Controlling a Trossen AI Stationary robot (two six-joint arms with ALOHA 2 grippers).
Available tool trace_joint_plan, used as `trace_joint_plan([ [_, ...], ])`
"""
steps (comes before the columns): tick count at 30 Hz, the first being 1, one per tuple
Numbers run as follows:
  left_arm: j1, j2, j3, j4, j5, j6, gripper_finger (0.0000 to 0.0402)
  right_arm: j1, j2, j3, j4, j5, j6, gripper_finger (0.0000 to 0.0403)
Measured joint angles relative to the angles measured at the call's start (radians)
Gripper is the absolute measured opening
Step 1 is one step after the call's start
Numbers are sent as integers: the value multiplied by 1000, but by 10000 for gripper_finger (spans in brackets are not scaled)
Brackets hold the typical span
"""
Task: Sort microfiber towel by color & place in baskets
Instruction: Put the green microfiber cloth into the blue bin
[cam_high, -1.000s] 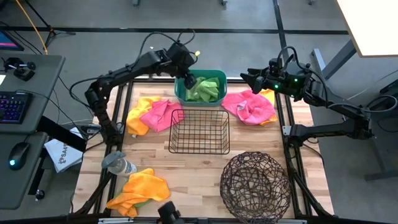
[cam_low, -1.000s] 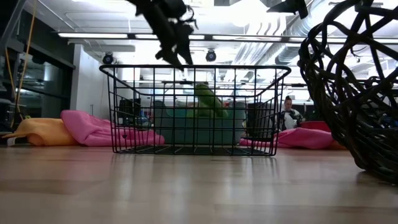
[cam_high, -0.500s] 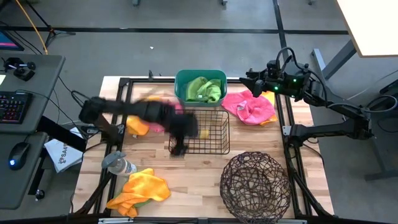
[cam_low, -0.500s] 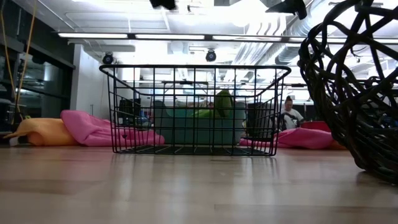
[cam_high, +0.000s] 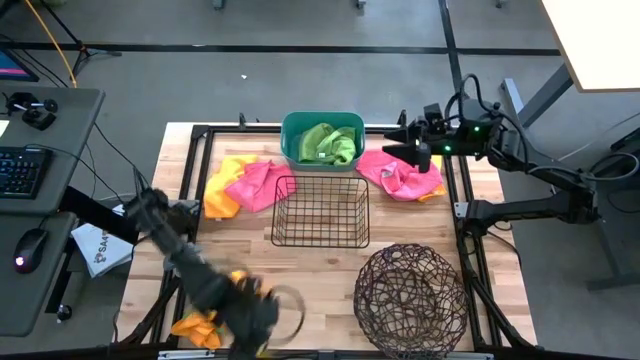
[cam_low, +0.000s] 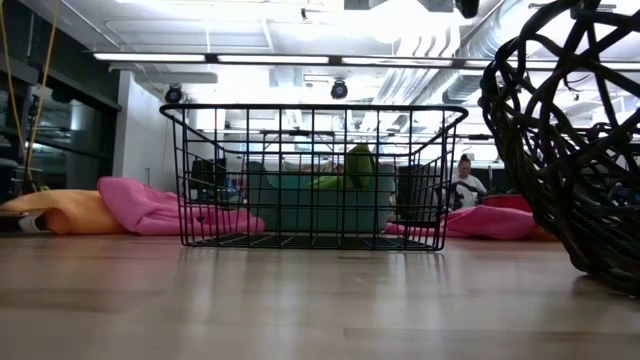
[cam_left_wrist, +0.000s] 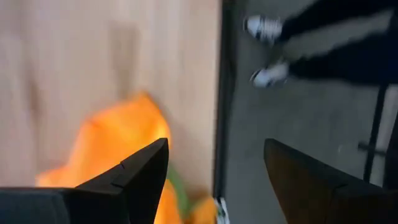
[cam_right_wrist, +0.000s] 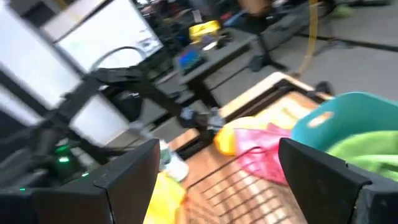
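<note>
We saw left hand (cam_left_wrist: 214, 177) spread, empty, over orange microfiber towel (cam_high: 205, 318) at desk's near-left corner. Right hand (cam_high: 392, 140) open above pink towel (cam_high: 405, 172). Green towels sat in teal rectangular plastic tub (cam_high: 321, 124). Risk: fast approach bunching towel, shoving it off edge.

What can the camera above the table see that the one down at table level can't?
Only the high view shows both arms: the left gripper blurred over the orange towels at the table's near left corner, the right gripper above the pink towels at the far right. It alone shows the whole round brown wire basket.

Only the low view shows the room behind, with a seated person.

Both show the black wire basket, the teal tub holding green towels, and the pink and orange pile on the left.
</note>
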Motion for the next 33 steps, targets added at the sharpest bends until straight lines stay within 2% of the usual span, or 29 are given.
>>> trace_joint_plan([
  [6,-175,115,0,10,4,-129,252,75,0,0,16,-1,25,323],
  [11,-274,187,0,76,-50,-201,252,147,0,0,33,73,76,323],
  [14,-312,233,0,8,-89,-263,252,190,0,0,44,121,78,323],
  [25,-309,361,0,-236,-113,-341,252,311,0,0,44,319,78,323],
  [29,-295,384,0,-309,-121,-429,252,339,0,0,44,326,60,323],
  [33,-289,415,1,-313,-123,-442,252,358,0,0,44,326,45,323],
])
